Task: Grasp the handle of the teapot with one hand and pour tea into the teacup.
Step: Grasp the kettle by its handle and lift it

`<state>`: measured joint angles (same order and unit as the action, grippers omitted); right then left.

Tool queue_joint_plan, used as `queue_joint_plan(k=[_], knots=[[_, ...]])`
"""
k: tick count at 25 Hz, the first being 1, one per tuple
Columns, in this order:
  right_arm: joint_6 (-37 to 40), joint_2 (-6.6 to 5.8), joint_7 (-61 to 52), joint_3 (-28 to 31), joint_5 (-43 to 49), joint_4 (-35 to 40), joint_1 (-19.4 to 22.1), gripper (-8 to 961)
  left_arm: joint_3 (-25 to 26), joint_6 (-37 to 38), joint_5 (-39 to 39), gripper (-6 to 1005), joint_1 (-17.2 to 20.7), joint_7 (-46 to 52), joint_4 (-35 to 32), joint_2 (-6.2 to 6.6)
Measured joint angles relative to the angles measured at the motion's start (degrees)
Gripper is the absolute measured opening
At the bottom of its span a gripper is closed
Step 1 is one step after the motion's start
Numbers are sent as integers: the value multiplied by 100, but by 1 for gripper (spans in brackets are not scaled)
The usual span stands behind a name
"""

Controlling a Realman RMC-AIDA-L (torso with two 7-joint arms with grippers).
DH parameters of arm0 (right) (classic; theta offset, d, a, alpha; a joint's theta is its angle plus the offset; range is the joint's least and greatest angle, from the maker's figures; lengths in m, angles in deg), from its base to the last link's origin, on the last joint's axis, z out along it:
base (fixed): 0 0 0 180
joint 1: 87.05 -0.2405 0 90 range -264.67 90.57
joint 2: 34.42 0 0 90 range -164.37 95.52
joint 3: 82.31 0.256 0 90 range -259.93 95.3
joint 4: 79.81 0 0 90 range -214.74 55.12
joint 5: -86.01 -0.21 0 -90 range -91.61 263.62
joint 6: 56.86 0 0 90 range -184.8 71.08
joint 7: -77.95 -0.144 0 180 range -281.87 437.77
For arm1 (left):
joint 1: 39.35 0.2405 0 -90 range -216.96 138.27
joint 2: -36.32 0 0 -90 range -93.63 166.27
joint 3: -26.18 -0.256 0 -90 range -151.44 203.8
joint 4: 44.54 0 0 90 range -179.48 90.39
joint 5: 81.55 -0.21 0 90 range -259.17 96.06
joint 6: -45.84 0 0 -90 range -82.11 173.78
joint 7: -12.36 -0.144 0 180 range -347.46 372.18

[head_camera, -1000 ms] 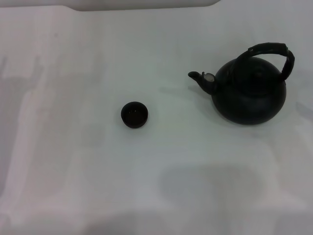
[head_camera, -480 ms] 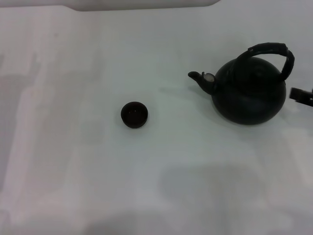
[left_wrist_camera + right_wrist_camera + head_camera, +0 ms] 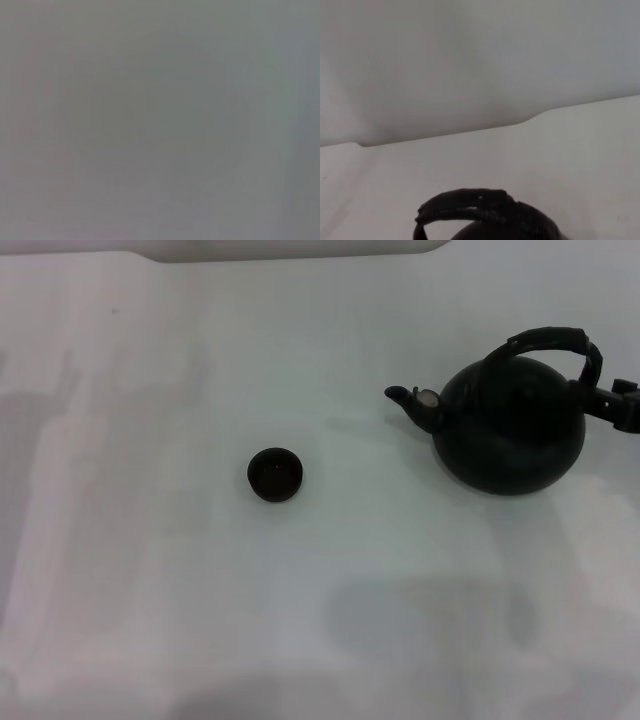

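Right gripper [image 3: 618, 403] at teapot [image 3: 510, 430] handle [image 3: 555, 343].
Gripper at teapot's 3 o'clock; fingers part open. Teacup [image 3: 275, 474] at teapot's 8 o'clock, well apart.

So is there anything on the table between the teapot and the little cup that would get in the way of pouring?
Nothing visible does. The table is bare between the teapot and the teacup, and the spout points toward the cup's side. The right claw is beside the handle.

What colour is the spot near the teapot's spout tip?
Pale grey-white, a small spot against the matte black teapot. It shows best in the head view.
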<state>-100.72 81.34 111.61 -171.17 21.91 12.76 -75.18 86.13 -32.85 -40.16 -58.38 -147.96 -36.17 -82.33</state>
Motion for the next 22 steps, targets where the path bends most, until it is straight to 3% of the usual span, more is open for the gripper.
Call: queue_joint_plan(k=[14, 22], knots=[[467, -14, 19, -138, 28, -626, -462, 677, 3, -24, 1, 888, 24, 0, -3, 0], [710, -14, 41, -232, 32, -723, -510, 574, 79, -68, 7, 888, 24, 0, -59, 0]])
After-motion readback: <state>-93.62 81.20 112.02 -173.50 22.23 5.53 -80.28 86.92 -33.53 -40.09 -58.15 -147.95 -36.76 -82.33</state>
